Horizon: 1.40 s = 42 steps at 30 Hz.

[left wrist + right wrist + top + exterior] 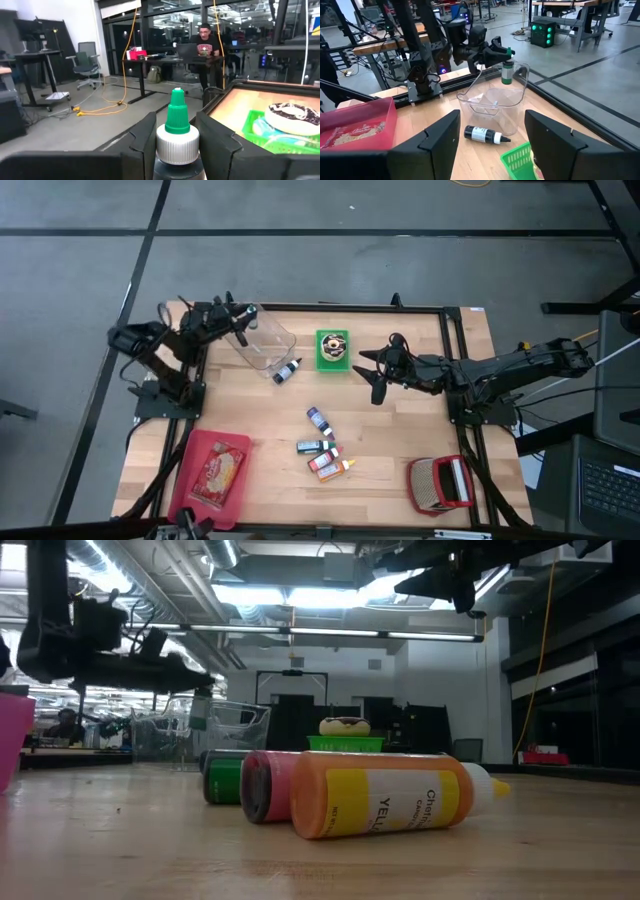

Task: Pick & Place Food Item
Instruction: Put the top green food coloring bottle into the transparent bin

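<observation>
High view shows a wooden table with both arms over its far half. At the far left corner the left gripper holds a small dark bottle with a green cap, upright; its two fingers press on the bottle's neck from both sides. From the right wrist view, this bottle hangs over the rim of a clear plastic container. The container stands at the far left part of the table, and a black bottle with a white label lies on the wood just beside it.

The right gripper is over the middle of the table, with its jaws wide apart and nothing between them. Just beside it, toward the left arm, a green basket carries a donut with dark icing.

Near the front, several bottles lie close together; in the low view an orange bottle with a yellow label lies on its side. A pink tray with a snack packet sits at the front left, and a red and white object at the front right. A person sits at a desk in the room behind.
</observation>
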Each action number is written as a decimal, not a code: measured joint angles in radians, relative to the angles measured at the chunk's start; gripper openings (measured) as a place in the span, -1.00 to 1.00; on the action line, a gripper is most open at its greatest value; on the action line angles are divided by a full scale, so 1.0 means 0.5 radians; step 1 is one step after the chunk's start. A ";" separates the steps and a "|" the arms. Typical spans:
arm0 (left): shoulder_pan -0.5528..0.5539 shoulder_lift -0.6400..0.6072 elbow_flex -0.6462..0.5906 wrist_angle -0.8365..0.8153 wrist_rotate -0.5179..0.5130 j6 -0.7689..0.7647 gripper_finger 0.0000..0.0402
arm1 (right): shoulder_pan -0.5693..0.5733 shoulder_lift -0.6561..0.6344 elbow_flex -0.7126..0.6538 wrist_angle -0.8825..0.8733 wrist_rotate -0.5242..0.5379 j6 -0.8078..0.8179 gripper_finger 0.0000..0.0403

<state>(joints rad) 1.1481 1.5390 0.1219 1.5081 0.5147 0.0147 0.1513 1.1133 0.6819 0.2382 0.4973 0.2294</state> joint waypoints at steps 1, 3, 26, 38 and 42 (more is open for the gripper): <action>0.000 0.066 0.000 0.071 0.000 -0.018 -0.46 | 0.000 0.000 0.000 -0.001 0.000 -0.003 0.12; -0.002 0.163 0.020 0.109 -0.003 -0.025 -0.46 | 0.000 0.000 0.000 -0.001 0.000 -0.004 0.12; -0.028 0.300 0.124 0.021 -0.047 0.040 -0.37 | -0.030 0.000 0.000 -0.047 0.005 -0.009 0.12; -0.027 0.450 0.134 0.123 -0.013 0.058 -0.41 | -0.029 0.001 0.000 -0.046 -0.001 -0.002 0.12; -0.028 0.450 0.134 0.123 -0.011 0.061 -0.50 | -0.029 0.001 0.000 -0.046 0.000 -0.002 0.12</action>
<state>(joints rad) 1.1340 1.7641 0.1890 1.5696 0.5090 0.0453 0.1368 1.1137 0.6819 0.2151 0.4971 0.2283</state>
